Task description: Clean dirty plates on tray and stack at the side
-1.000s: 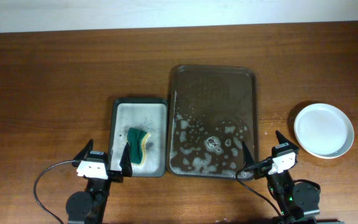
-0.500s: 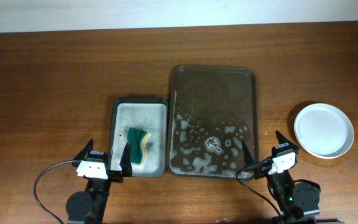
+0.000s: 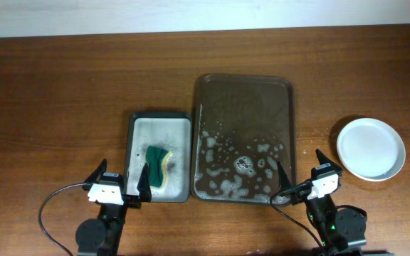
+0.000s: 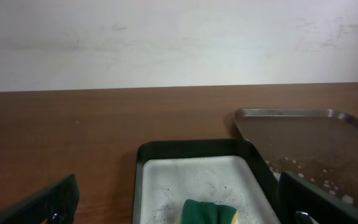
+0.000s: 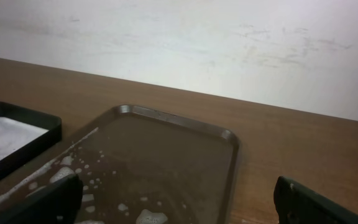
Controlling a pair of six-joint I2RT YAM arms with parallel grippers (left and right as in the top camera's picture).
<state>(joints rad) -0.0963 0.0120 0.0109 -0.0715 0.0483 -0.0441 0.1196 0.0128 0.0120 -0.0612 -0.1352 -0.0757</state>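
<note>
The large dark brown tray (image 3: 243,96) lies mid-table with soap foam in its near half and no plate on it; it also shows in the right wrist view (image 5: 166,149) and the left wrist view (image 4: 309,134). White plates (image 3: 371,148) sit stacked on the table at the right; how many I cannot tell. My left gripper (image 3: 121,181) is open and empty at the near edge, by the smaller grey tray (image 3: 159,126). My right gripper (image 3: 299,178) is open and empty at the brown tray's near right corner.
A green and yellow sponge (image 3: 158,166) lies in the smaller grey dark-rimmed tray, amid foam, also seen in the left wrist view (image 4: 209,213). A pale wall runs along the table's far edge.
</note>
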